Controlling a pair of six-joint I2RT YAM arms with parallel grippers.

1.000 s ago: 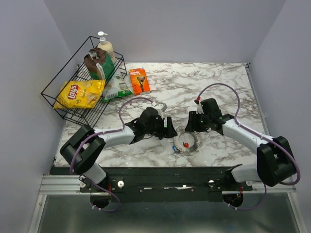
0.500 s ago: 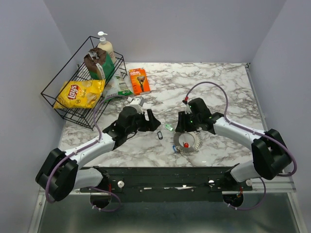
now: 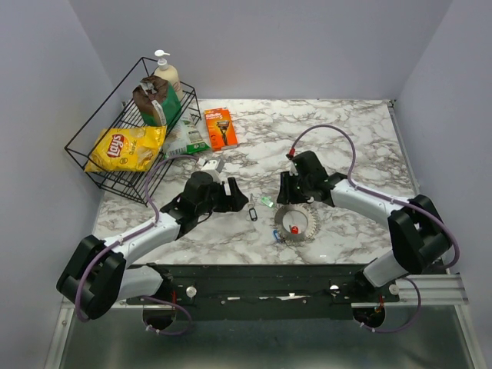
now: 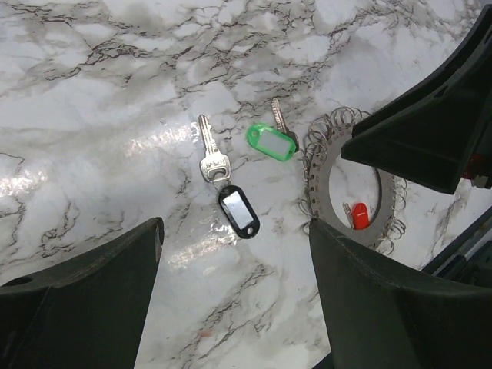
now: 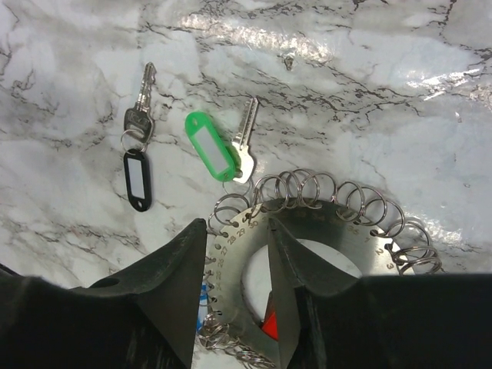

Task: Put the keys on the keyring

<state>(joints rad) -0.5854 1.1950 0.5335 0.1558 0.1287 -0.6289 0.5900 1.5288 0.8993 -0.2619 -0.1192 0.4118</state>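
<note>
Overhead, wire basket [image 3: 104, 102] far left holding chip bag [image 3: 127, 147], pump bottle [image 3: 167, 75], keyring [image 5: 338, 229] near centre, wrist views resolving green-tagged key [image 5: 209, 146], black-tagged key [image 5: 137, 177] left of it, my left gripper [image 3: 240, 197] spread wide, right gripper [image 5: 237, 254] part-spread over keyring.

A black wire basket [image 3: 123, 181] stands at the far left of the marble table [image 3: 346, 131]. It holds a yellow chip bag [image 3: 127, 147], a pump bottle [image 3: 166, 74] and what may be a brown pouch [image 3: 147, 98]. An orange razor pack [image 3: 221, 127] lies near it, with a green-and-white packet [image 3: 187, 141] between the two.
</note>
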